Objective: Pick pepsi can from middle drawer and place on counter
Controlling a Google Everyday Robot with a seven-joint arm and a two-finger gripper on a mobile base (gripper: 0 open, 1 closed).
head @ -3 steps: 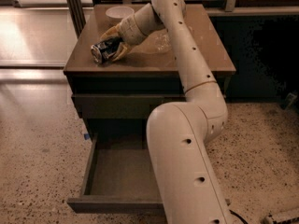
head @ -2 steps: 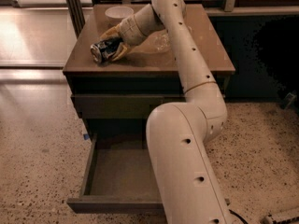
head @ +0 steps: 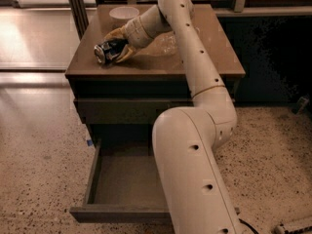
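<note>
The pepsi can point(head: 107, 52) is dark with a silvery end and is tilted on its side at the left part of the tan counter point(head: 161, 66). My gripper point(head: 115, 46) reaches over the counter from the right, and its yellowish fingers point(head: 125, 54) are opening around the can. I cannot tell whether the can rests on the counter or hangs just above it. A drawer point(head: 122, 182) stands pulled open below, and the part of its grey-brown floor that my arm does not hide is bare.
A white bowl point(head: 124, 12) stands at the counter's back left. A clear plastic bottle point(head: 168, 41) lies near the counter's middle, partly behind my arm. My large arm links cover the drawer's right side. Speckled floor surrounds the cabinet.
</note>
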